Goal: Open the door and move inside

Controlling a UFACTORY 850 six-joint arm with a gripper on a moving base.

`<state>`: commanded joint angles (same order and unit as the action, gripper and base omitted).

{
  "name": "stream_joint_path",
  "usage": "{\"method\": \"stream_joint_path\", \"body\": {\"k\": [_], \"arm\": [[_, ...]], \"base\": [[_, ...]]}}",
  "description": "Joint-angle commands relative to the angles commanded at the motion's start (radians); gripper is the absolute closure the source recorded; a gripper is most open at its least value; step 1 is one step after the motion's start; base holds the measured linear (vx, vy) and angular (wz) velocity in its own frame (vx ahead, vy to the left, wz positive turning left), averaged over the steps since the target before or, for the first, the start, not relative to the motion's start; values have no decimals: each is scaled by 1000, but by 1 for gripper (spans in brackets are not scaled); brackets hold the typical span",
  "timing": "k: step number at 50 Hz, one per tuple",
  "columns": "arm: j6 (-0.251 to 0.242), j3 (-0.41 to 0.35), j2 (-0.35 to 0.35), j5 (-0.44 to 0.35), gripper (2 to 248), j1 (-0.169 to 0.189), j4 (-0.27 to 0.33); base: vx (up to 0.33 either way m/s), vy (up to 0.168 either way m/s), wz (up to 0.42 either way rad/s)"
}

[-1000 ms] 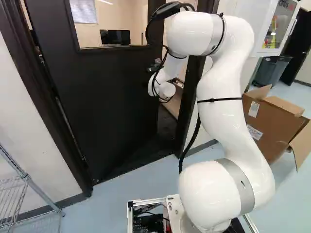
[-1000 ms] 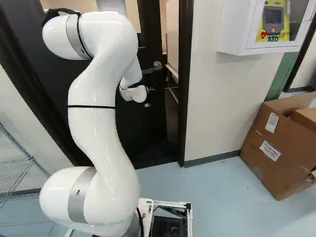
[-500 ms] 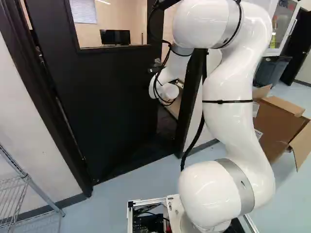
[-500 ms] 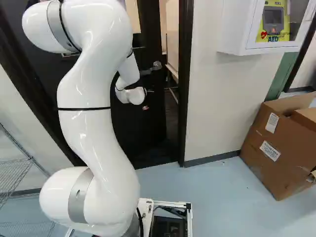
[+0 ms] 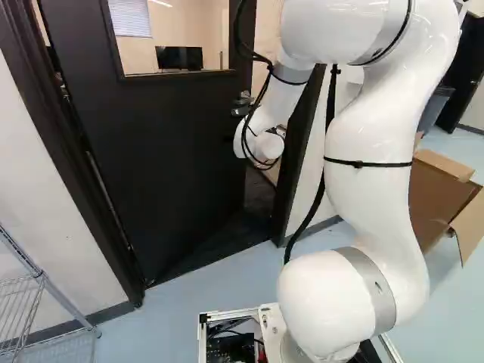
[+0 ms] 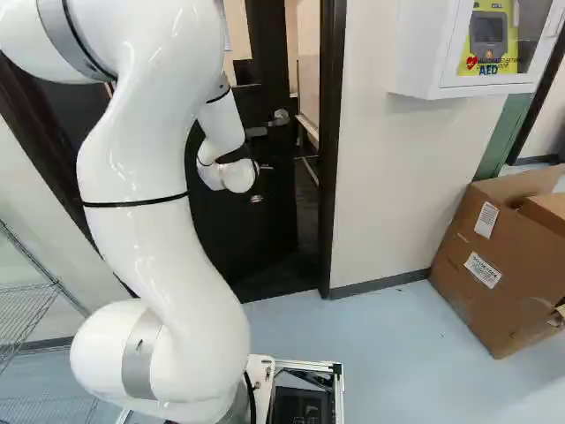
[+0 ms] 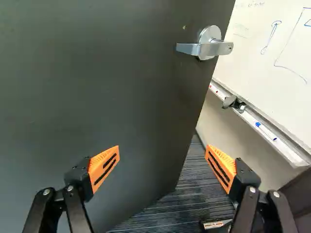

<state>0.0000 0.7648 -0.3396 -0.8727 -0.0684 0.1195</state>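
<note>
Door (image 5: 159, 174): dark, ajar, free edge standing back from the frame; room showing past it. Task's thing; ahead of the arm, spanning much of the left base view.
Door long axis: upright; free edge on the gap side, away from the wire rack (image 5: 34, 283).
Arm (image 5: 370, 197): the only one on the job; its wrist end is out in front of the door, close to the free-edge side.
Door frame (image 6: 330, 150): gap-side post, beyond the free edge; possible snag if the arm swings wide.
Whiteboard (image 7: 272, 43): inside the room, past the free edge.
Gripper (image 7: 163, 151): released, orange pads (image 7: 104, 166) wide apart, nothing between them.
Key relation: door face lies behind one finger in the wrist view, carpet and wall behind the other; free edge runs in line between them, farther ahead. Touch on the door: none seen.
Handle (image 7: 206, 47): on the door near its free edge, beyond the fingertips, above the wrist end in both base views; lever lying roughly level, across the door.
Next move, judged: push forward on the face side of that edge, no grasp needed; too far gapward and it misses.
</note>
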Motion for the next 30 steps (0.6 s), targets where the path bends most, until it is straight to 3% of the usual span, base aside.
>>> {"method": "stream_joint_path", "body": {"k": [30], "arm": [[0,-164,139,5,3,-5,-15]], "base": [[0,0,0]]}}
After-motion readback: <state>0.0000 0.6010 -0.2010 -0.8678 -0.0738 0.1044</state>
